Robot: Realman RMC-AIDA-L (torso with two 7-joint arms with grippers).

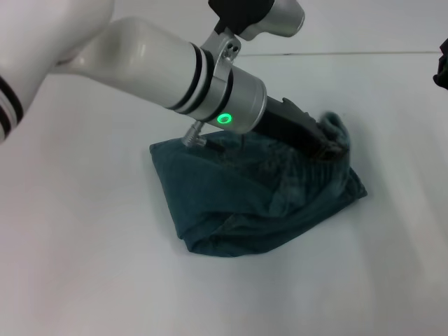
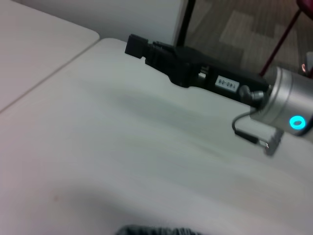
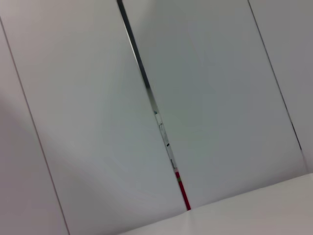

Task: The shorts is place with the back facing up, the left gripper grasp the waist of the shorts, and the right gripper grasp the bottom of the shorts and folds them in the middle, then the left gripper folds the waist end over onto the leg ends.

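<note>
The dark teal shorts [image 1: 245, 199] lie folded into a thick bundle at the middle of the white table [image 1: 84, 266]. My left arm reaches across them from the upper left. Its black gripper [image 1: 327, 142] is raised above the bundle's right end, shut on a raised bunch of the fabric. Only a dark edge of the shorts [image 2: 156, 230] shows in the left wrist view. My right gripper [image 1: 442, 63] hangs at the far right edge, apart from the cloth. The left wrist view shows the right gripper [image 2: 136, 45] from the side, well above the table.
The table's far edge [image 1: 350, 53] runs behind the arm. Bare tabletop [image 2: 122, 147] lies between the shorts and the right arm. The right wrist view shows only wall panels [image 3: 205, 98] and a strip of table.
</note>
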